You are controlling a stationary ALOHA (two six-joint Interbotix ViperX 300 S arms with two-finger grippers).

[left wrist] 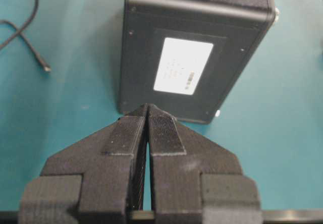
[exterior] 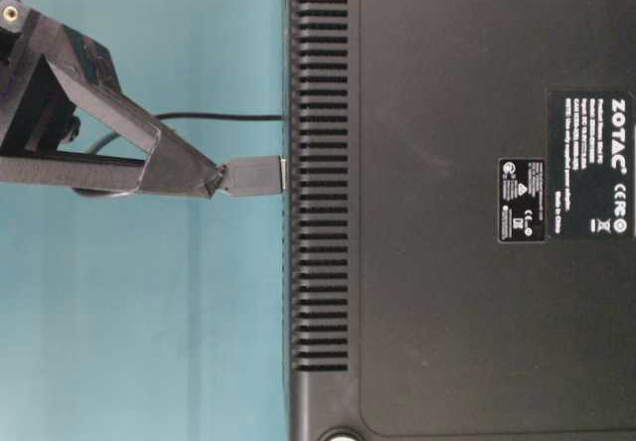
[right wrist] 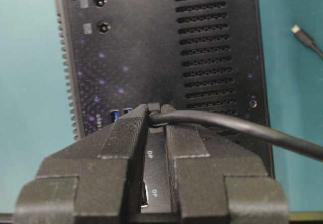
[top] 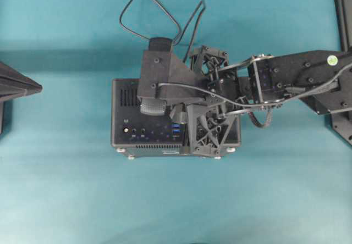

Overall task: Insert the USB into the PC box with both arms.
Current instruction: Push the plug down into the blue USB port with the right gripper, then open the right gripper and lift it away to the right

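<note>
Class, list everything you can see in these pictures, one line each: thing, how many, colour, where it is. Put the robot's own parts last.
Table: one, teal, under everything.
PC box: one, black, mid-table, port face upward, white label on one side.
Blue ports: a stack, blue, on the box's upper face.
USB: one, dark grey, pinched in the right end effector, tip at the box.
Cable: one, black, looping on the table beyond the box.
Small tip: one, at the cable's free end, on the table.
Left end effector: one, black, shut, empty, beside the box.
Right end effector: one, black, above the box.
</note>
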